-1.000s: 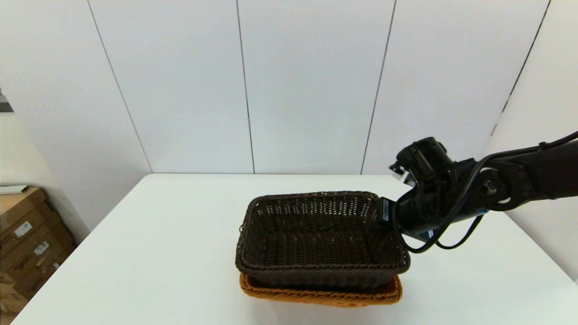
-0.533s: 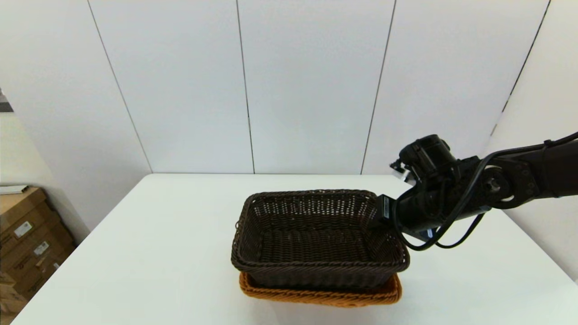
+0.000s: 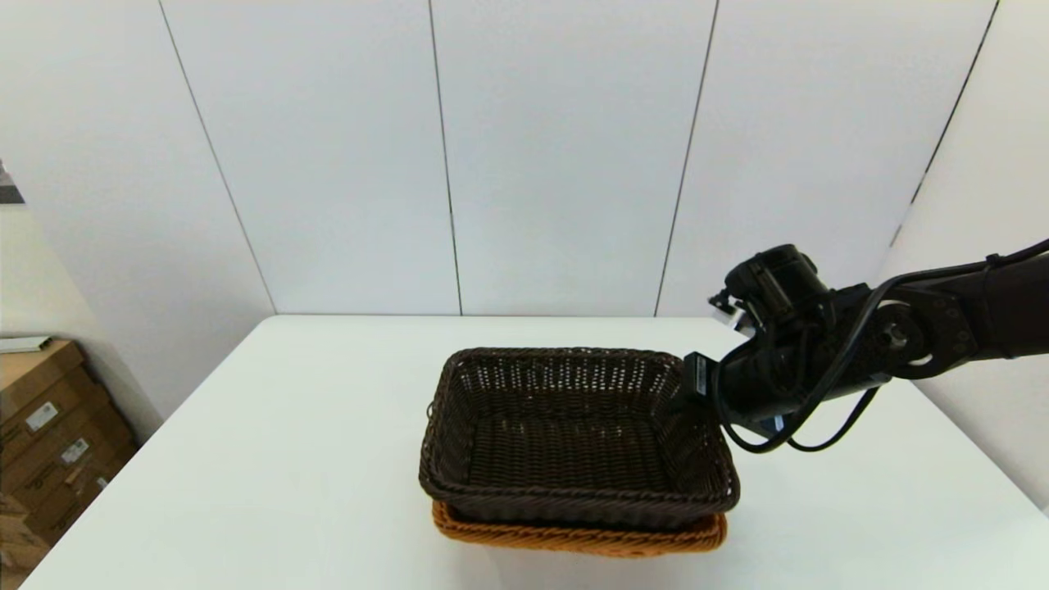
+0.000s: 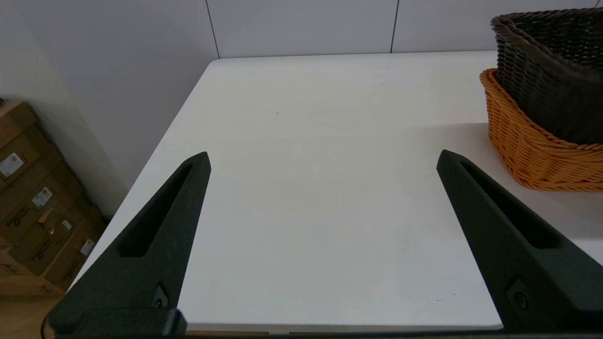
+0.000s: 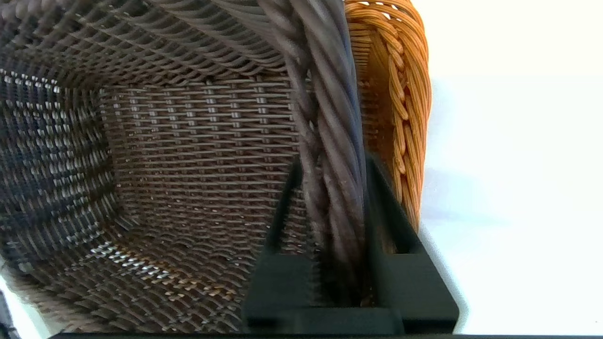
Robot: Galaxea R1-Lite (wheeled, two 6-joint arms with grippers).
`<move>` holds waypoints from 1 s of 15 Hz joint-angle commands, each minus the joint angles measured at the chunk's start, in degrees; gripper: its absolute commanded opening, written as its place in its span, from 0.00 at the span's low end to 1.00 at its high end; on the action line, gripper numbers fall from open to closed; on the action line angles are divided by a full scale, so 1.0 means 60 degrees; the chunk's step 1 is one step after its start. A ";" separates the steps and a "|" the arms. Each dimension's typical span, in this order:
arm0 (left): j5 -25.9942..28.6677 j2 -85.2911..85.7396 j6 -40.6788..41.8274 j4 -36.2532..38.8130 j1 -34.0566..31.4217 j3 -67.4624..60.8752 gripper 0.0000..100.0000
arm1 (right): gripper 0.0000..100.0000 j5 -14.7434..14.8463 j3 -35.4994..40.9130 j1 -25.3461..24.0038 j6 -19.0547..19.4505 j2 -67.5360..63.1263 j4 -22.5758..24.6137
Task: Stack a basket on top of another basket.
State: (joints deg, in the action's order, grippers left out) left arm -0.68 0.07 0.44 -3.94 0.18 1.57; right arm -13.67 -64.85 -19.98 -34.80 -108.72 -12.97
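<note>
right gripper (image 5: pixel 332 188) pinches dark basket (image 3: pixel 574 434) rim, long axis left-right, over orange basket (image 3: pixel 574 537).

- We see the left gripper (image 4: pixel 322 157) hanging above the near part of the white table (image 4: pixel 306 188), its two black fingers (image 4: pixel 155 235) spread wide apart with nothing between them.
- At the far side of our view sits the orange-tan basket (image 4: pixel 527 146), resting on the table.
- The dark brown basket (image 4: pixel 546 70) sits inside it, its woven wall rising above the orange rim; both are cut off by the picture's edge.
- Both baskets lie well apart from the gripper's fingers.
- Beyond the table edge, we see stacked cardboard boxes (image 4: pixel 33 207) on the floor against a pale wall (image 4: pixel 108 70).
</note>
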 commanded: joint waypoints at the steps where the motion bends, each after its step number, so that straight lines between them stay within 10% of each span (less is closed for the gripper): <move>1: -0.0003 0.0002 0.0000 -0.0003 -0.0001 0.0002 1.00 | 1.00 0.0007 0.0013 -0.0010 -0.0015 -0.0030 -0.0021; 15: -0.0003 0.0002 0.0000 -0.0003 -0.0001 0.0002 1.00 | 1.00 0.0212 -0.0324 0.1074 0.0366 0.3178 -0.0973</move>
State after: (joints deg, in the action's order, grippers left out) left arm -0.68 0.07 0.41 -3.91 0.18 1.57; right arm -12.81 -67.22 -13.64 -33.46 -96.96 -16.92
